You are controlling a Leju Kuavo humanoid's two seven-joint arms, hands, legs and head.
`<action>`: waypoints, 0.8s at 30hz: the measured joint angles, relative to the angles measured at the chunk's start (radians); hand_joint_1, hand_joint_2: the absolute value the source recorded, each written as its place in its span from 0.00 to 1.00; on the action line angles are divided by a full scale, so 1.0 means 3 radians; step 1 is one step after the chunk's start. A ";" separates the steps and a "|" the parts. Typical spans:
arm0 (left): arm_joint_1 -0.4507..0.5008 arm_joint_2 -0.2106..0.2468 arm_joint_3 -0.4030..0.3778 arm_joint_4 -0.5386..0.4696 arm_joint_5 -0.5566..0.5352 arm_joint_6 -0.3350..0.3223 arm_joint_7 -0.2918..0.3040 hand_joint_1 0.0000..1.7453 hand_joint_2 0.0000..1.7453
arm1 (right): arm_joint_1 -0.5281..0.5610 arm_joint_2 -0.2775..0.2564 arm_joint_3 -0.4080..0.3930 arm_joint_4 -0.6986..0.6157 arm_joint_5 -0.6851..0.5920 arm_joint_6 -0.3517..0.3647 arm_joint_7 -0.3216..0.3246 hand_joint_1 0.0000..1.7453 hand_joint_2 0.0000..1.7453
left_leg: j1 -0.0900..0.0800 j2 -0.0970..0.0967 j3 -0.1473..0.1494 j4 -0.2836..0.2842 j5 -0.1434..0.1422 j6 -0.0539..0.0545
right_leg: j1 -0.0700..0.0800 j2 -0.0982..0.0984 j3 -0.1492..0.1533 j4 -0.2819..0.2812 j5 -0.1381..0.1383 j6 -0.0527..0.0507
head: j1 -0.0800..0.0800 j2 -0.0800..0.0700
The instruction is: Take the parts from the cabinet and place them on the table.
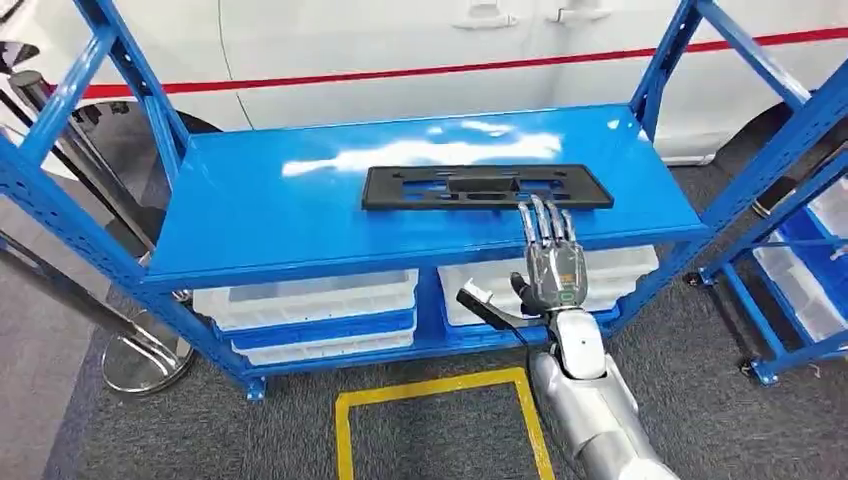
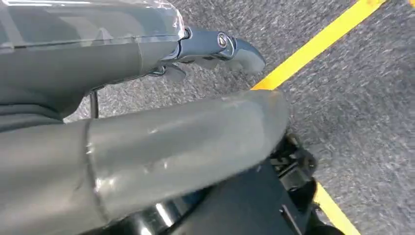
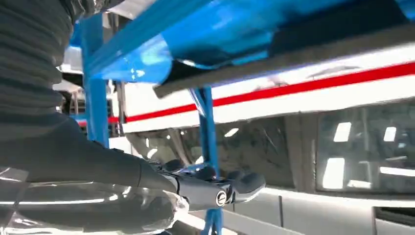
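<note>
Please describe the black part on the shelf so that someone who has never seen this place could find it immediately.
Find the blue metal rack in front of the white vehicle; its top shelf is a glossy blue surface. On it, right of centre, lies the black part, a long flat plate with cut-out slots. It is the one dark thing there, the white bins sit one level lower, and the right hand reaches toward its near edge with fingers extended.

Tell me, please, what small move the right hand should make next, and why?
Probably close the fingers on the near edge of the black panel. The right hand is open, its fingertips reaching that edge from the front of the blue shelf, and the panel lies flat, not yet gripped.
</note>
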 joint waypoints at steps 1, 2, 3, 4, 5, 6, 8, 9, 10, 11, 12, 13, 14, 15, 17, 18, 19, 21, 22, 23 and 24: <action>-0.0002 0.0001 -0.0001 0.0000 0.0000 0.0000 0.0000 0.00 0.00 | 0.0012 -0.0001 0.0000 0.0004 0.0000 0.0000 0.0000 0.00 1.00 | -0.0001 0.0001 0.0008 0.0001 -0.0012 0.0009 | -0.0007 -0.0001 -0.0156 0.0278 -0.0102 0.0010 | 0.0000 0.0000; 0.0000 0.0000 -0.0001 0.0000 0.0000 0.0000 0.0000 0.00 0.00 | 0.0025 -0.0001 0.0000 0.0008 0.0001 0.0000 0.0000 0.00 1.00 | -0.0001 0.0000 0.0014 0.0003 -0.0021 0.0008 | -0.0014 -0.0001 -0.0288 0.0487 -0.0149 0.0019 | 0.0001 0.0000; 0.0003 0.0001 -0.0001 0.0000 0.0000 0.0000 0.0001 0.00 0.00 | 0.0036 -0.0001 0.0000 0.0011 0.0001 0.0000 0.0000 0.00 1.00 | -0.0001 -0.0003 0.0024 0.0006 -0.0033 0.0006 | -0.0025 -0.0001 -0.0363 0.0564 -0.0116 0.0028 | 0.0000 0.0000; 0.0007 0.0001 -0.0001 0.0000 0.0000 0.0000 0.0001 0.00 0.00 | 0.0040 -0.0001 0.0000 0.0014 0.0001 0.0000 0.0000 0.00 1.00 | 0.0001 -0.0007 0.0043 0.0008 -0.0049 0.0001 | -0.0037 -0.0003 -0.0347 0.0471 0.0005 0.0035 | 0.0001 0.0000; 0.0009 0.0001 -0.0001 0.0000 0.0000 0.0000 0.0001 0.00 0.00 | 0.0037 -0.0001 0.0000 0.0014 0.0001 0.0000 0.0000 0.00 1.00 | 0.0003 -0.0011 0.0067 0.0015 -0.0072 -0.0007 | -0.0048 -0.0005 -0.0258 0.0244 0.0178 0.0038 | 0.0000 0.0000; 0.0009 0.0001 -0.0001 0.0000 -0.0001 0.0000 0.0001 0.00 0.00 | 0.0032 -0.0001 0.0000 0.0014 0.0006 0.0000 0.0000 0.00 1.00 | 0.0006 -0.0013 0.0090 0.0023 -0.0096 -0.0018 | -0.0055 -0.0008 -0.0152 -0.0001 0.0331 0.0041 | 0.0001 0.0000; 0.0007 0.0001 -0.0005 0.0000 -0.0005 -0.0004 0.0001 0.00 0.00 | 0.0018 -0.0003 0.0001 0.0027 0.0010 0.0001 0.0000 0.00 1.00 | -0.0016 -0.0016 0.0094 0.0056 -0.0162 -0.0074 | -0.0042 -0.0018 0.0023 -0.0372 0.0401 0.0038 | 0.0003 0.0000; -0.0002 0.0003 -0.0008 -0.0001 -0.0006 -0.0004 0.0002 0.00 0.00 | 0.0014 -0.0001 0.0010 0.0033 0.0011 0.0000 0.0000 0.00 1.00 | -0.0014 -0.0017 0.0096 0.0061 -0.0176 -0.0094 | -0.0037 -0.0012 0.0044 -0.0407 0.0372 0.0000 | -0.0004 0.0000; -0.0005 0.0003 -0.0011 -0.0001 -0.0006 -0.0004 0.0000 0.00 0.00 | 0.0021 0.0001 0.0024 0.0039 0.0020 0.0000 0.0000 0.00 1.00 | -0.0016 -0.0013 0.0108 0.0054 -0.0181 -0.0108 | -0.0037 -0.0007 0.0042 -0.0423 0.0367 -0.0010 | 0.0000 0.0000; -0.0005 0.0003 -0.0013 -0.0001 -0.0006 -0.0004 0.0000 0.00 0.00 | 0.0024 -0.0001 0.0032 0.0050 0.0023 0.0000 0.0000 0.00 1.00 | -0.0009 -0.0012 0.0119 0.0032 -0.0186 -0.0123 | -0.0023 -0.0003 0.0047 -0.0419 0.0349 -0.0035 | 0.0000 0.0000; -0.0005 0.0003 -0.0014 -0.0001 -0.0006 -0.0004 0.0001 0.00 0.00 | 0.0021 -0.0006 0.0032 0.0055 0.0023 0.0000 0.0000 0.00 1.00 | -0.0006 -0.0010 0.0137 0.0031 -0.0203 -0.0146 | -0.0027 0.0007 0.0064 -0.0433 0.0345 -0.0055 | 0.0001 0.0000; -0.0002 0.0006 -0.0014 -0.0008 -0.0006 -0.0004 0.0001 0.00 0.00 | 0.0021 0.0000 0.0036 0.0053 0.0022 -0.0001 0.0003 0.00 1.00 | 0.0011 -0.0003 0.0143 0.0061 -0.0234 -0.0161 | -0.0045 0.0005 0.0109 -0.0455 0.0338 -0.0082 | -0.0001 0.0000; -0.0004 0.0006 -0.0015 -0.0008 -0.0006 -0.0008 -0.0001 0.00 0.00 | 0.0014 0.0000 0.0038 0.0053 0.0014 -0.0001 0.0014 0.00 1.00 | 0.0006 -0.0002 0.0091 0.0204 -0.0286 -0.0167 | -0.0042 0.0004 0.0146 -0.0465 0.0319 -0.0109 | 0.0000 0.0000; -0.0006 0.0006 -0.0015 -0.0008 -0.0006 -0.0009 0.0000 0.00 0.00 | 0.0010 0.0000 0.0052 0.0053 -0.0009 -0.0001 0.0017 0.00 1.00 | 0.0007 -0.0002 -0.0052 0.0460 -0.0376 -0.0173 | -0.0039 -0.0003 0.0170 -0.0465 0.0299 -0.0130 | -0.0001 0.0000; 0.0004 0.0009 -0.0015 -0.0008 -0.0009 -0.0009 0.0000 0.00 0.00 | 0.0032 0.0000 0.0064 0.0053 -0.0065 -0.0001 0.0023 0.00 1.00 | 0.0008 -0.0002 -0.0402 0.1000 -0.0515 -0.0178 | -0.0021 -0.0004 0.0222 -0.0465 0.0251 -0.0139 | 0.0000 0.0000; 0.0015 0.0009 -0.0015 -0.0008 -0.0010 -0.0009 0.0000 0.00 0.00 | 0.0048 0.0000 0.0064 0.0053 -0.0074 -0.0001 0.0032 0.00 1.00 | 0.0007 -0.0002 -0.0518 0.1129 -0.0499 -0.0175 | -0.0013 -0.0001 0.0254 -0.0465 0.0226 -0.0139 | -0.0003 0.0000; 0.0030 0.0010 -0.0015 -0.0008 -0.0010 -0.0009 0.0000 0.00 0.00 | 0.0060 0.0000 0.0064 0.0053 -0.0075 -0.0001 0.0039 0.00 1.00 | 0.0006 -0.0002 -0.0562 0.1097 -0.0390 -0.0163 | -0.0003 0.0006 0.0294 -0.0465 0.0195 -0.0140 | -0.0001 0.0000; 0.0039 0.0018 -0.0015 -0.0008 -0.0010 -0.0009 0.0000 0.00 0.00 | 0.0064 0.0000 0.0065 0.0051 -0.0075 -0.0001 0.0046 0.00 1.00 | -0.0004 -0.0003 -0.0439 0.0640 0.0004 -0.0117 | 0.0010 0.0017 0.0393 -0.0465 0.0125 -0.0137 | -0.0001 0.0000; 0.0038 0.0024 -0.0015 -0.0008 -0.0010 -0.0010 -0.0001 0.00 0.00 | 0.0064 0.0000 0.0066 0.0046 -0.0075 -0.0001 0.0048 0.00 1.00 | -0.0019 -0.0004 -0.0339 0.0344 0.0197 -0.0083 | 0.0013 0.0017 0.0446 -0.0466 0.0087 -0.0133 | -0.0001 0.0000; 0.0038 0.0034 -0.0015 -0.0008 -0.0013 -0.0013 -0.0004 0.00 0.00 | 0.0072 -0.0001 0.0067 0.0039 -0.0075 0.0000 0.0051 0.00 1.00 | -0.0043 -0.0009 -0.0271 0.0250 0.0195 -0.0047 | 0.0007 0.0015 0.0451 -0.0476 0.0055 -0.0122 | 0.0003 0.0000; 0.0032 0.0038 -0.0015 -0.0008 -0.0015 -0.0014 -0.0008 0.00 0.00 | 0.0066 -0.0003 0.0070 0.0032 -0.0075 -0.0003 0.0053 0.00 1.00 | -0.0065 -0.0007 -0.0242 0.0168 0.0167 -0.0036 | 0.0015 0.0027 0.0456 -0.0474 0.0041 -0.0094 | -0.0003 0.0000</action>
